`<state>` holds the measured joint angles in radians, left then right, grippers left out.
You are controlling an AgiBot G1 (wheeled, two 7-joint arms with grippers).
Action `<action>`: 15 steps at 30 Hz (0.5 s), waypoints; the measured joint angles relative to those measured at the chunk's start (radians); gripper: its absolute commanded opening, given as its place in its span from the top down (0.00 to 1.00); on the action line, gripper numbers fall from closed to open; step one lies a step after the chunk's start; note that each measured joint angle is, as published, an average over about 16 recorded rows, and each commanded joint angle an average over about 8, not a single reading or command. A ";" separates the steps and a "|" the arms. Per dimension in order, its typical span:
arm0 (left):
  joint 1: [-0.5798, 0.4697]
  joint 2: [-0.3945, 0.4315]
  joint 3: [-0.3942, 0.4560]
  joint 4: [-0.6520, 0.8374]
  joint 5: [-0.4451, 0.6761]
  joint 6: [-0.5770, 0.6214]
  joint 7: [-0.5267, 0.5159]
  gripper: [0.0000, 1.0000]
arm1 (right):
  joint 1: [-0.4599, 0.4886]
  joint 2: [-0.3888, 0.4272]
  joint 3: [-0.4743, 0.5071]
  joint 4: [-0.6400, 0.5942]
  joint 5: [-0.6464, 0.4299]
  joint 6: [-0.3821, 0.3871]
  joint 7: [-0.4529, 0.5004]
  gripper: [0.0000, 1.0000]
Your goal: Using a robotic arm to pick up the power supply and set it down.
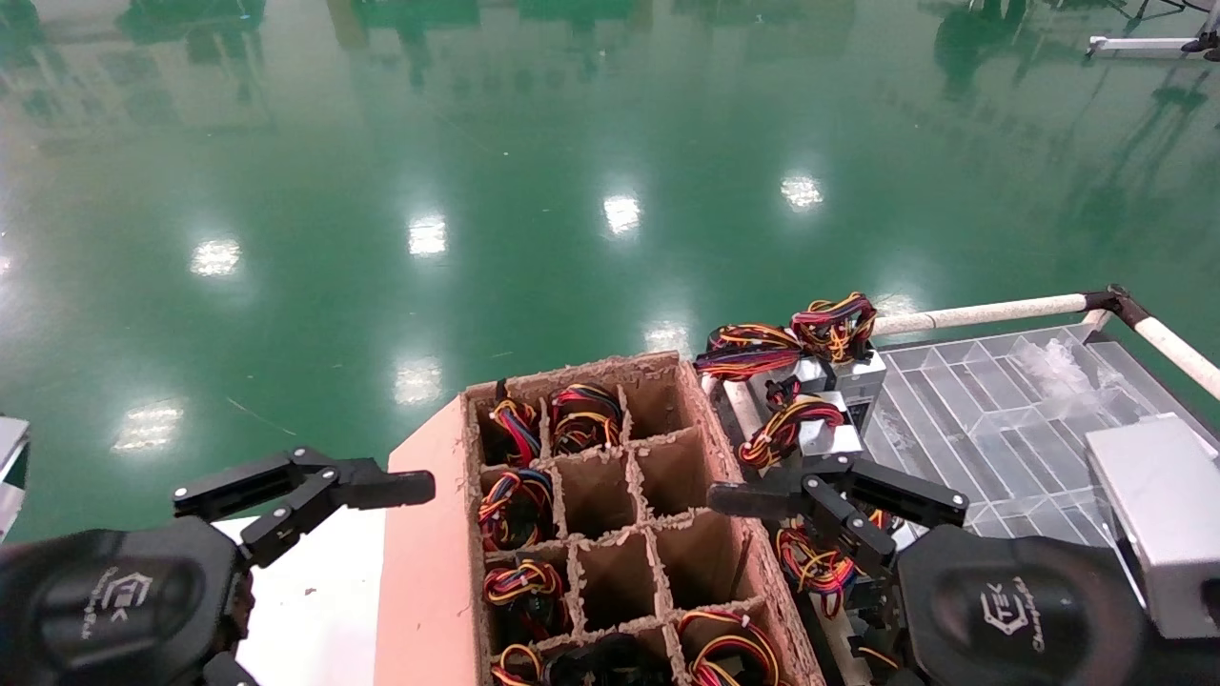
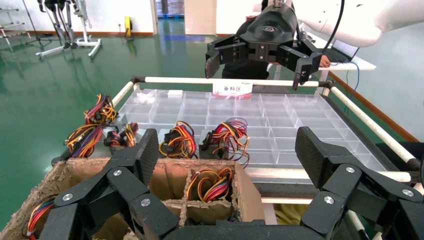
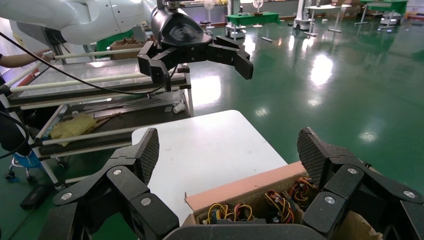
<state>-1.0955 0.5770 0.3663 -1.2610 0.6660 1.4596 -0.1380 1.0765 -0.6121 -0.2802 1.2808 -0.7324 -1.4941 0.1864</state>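
Several power supplies, slim grey boxes with red, yellow and black wire bundles, stand in the cells of a cardboard box [image 1: 434, 572]; one is here [image 1: 516, 507]. More lie along the near edge of a clear tray [image 1: 1001, 419], such as this power supply [image 1: 827, 434] and this one [image 2: 227, 137]. My right gripper [image 1: 839, 500], on the robotic arm with the silver module [image 1: 1163, 514], hovers open and empty between box and tray, above a wire bundle [image 1: 812, 564]. My left gripper [image 1: 305, 488] hangs open and empty left of the box. In the wrist views the left gripper [image 2: 229, 152] and right gripper [image 3: 230, 150] hold nothing.
The box rests on a white table [image 1: 315, 591] with a rounded corner [image 3: 210, 145]. White rails [image 1: 982, 312] frame the tray cart. Shiny green floor [image 1: 572, 143] lies beyond. Each wrist view shows the other arm's gripper farther off, the right gripper [image 2: 257, 62] and the left gripper [image 3: 195, 55].
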 measured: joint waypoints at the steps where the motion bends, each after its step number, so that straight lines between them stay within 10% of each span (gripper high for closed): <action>1: 0.000 0.000 0.000 0.000 0.000 0.000 0.000 1.00 | 0.000 0.000 0.000 0.000 0.000 0.000 0.000 0.00; 15: 0.000 0.000 0.000 0.000 0.000 0.000 0.000 1.00 | 0.008 -0.002 -0.006 -0.004 -0.021 0.009 -0.001 0.00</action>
<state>-1.0955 0.5770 0.3663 -1.2609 0.6660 1.4596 -0.1380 1.0845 -0.6145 -0.2865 1.2763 -0.7539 -1.4854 0.1850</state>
